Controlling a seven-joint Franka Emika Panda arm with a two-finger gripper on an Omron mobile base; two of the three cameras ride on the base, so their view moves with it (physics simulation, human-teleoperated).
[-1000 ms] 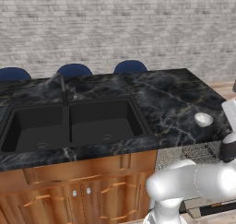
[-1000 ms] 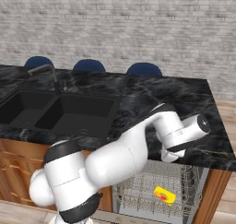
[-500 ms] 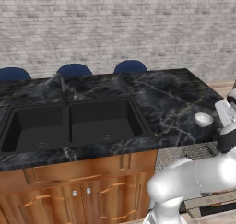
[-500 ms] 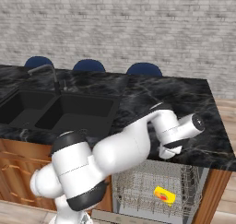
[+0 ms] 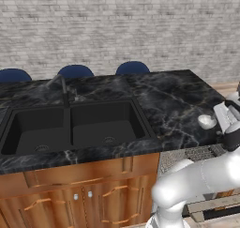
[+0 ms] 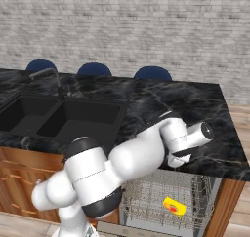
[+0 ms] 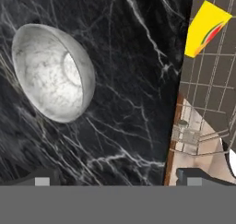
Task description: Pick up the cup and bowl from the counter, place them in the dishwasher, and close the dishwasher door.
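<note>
1. In the hand view the gripper (image 7: 115,179) had its fingers spread wide, holding nothing.
2. The pale grey bowl (image 7: 53,73) sat on the black marble counter (image 7: 124,80) at the upper left of that frame.
3. At the upper right, a yellow object (image 7: 205,27) lay in the dishwasher (image 7: 207,94) rack.
4. In the left base view the bowl (image 5: 206,122) rested near the counter's right edge.

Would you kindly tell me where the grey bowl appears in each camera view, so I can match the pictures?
Left base view: the grey bowl sits near the right edge, on the black counter, just left of the arm.
Right base view: I cannot make it out; the arm covers that stretch of counter.
Hand view: upper left, large, on the counter.
Shared landmark: the counter's front edge above the open dishwasher rack.
</note>
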